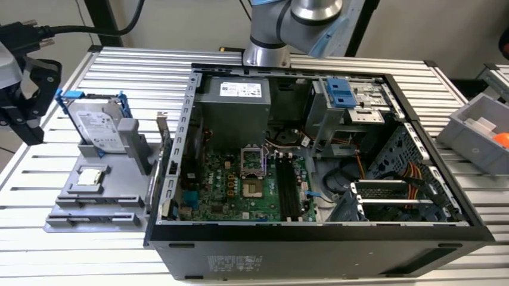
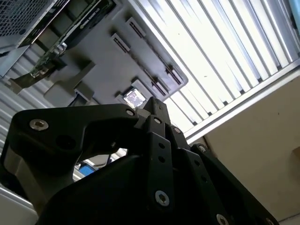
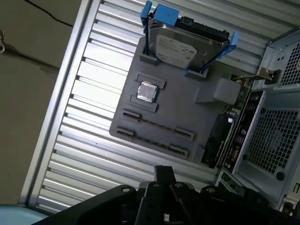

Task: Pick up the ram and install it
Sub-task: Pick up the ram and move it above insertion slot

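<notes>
Exterior view | pincer (image 1: 28, 126) — near hard drive (image 1: 99, 126) | gap — cannot tell

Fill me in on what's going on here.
A single robot arm is working beside an open computer case on a slatted table. Its gripper hangs above the gray parts holder, which sits at the exterior view's left of the case, and is clear of it. The holder carries a hard drive in a blue frame and a small silver processor chip. The holder's long slots are empty; whether the ram sits on the motherboard, I cannot tell.
</notes>
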Robot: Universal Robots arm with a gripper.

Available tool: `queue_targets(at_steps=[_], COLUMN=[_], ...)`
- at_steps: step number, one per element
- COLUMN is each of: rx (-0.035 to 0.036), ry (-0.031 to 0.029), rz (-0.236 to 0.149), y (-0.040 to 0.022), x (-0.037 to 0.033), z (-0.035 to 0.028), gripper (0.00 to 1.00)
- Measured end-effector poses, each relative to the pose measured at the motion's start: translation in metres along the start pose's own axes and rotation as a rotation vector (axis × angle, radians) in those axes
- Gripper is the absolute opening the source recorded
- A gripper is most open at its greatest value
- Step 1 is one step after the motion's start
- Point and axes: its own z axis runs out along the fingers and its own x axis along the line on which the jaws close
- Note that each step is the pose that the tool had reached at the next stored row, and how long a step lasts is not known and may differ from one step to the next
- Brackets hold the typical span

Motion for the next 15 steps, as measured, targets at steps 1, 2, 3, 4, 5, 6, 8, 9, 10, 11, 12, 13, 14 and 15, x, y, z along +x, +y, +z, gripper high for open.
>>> queue_targets(at_steps=[1, 2, 3, 4, 5, 6, 8, 9, 10, 11, 12, 13, 14, 15], rx=[0.0019, 0.0038, 0.0056, 0.0076, 0.0096, 0.0116, 0.016, 0.0181, 0.0205, 0.0227, 0.0249, 0.0273, 0.0298, 0.0324], ry=[0.0008, 0.0016, 0.0021, 0.0031, 0.0039, 0.0045, 0.0064, 0.007, 0.0082, 0.009, 0.0098, 0.0108, 0.0118, 0.0129], rz=[-0.009, -0.019, -0.029, -0.038, -0.048, -0.058, -0.078, -0.088, -0.099, -0.109, -0.119, -0.129, -0.14, -0.15], y=[0.0001, 0.0002, 0.0002, 0.0003, 0.0003, 0.0003, 0.0005, 0.0005, 0.0006, 0.0006, 0.0006, 0.0007, 0.0008, 0.0008], x=[0.0, 0.0, -0.0001, -0.0001, -0.0001, -0.0001, -0.0002, -0.0002, -0.0002, -0.0002, -0.0002, -0.0002, -0.0003, -0.0003], z=[0.0, 0.0, 0.0002, 0.0, 0.0, 0.0001, 0.0, 0.0001, 0.0, 0.0, 0.0001, 0.0001, 0.0001, 0.0], gripper=[0.0, 0.0, 0.0, 0.0, 0.0, 0.0, 0.0, 0.0, 0.0, 0.0, 0.0, 0.0, 0.0, 0.0])
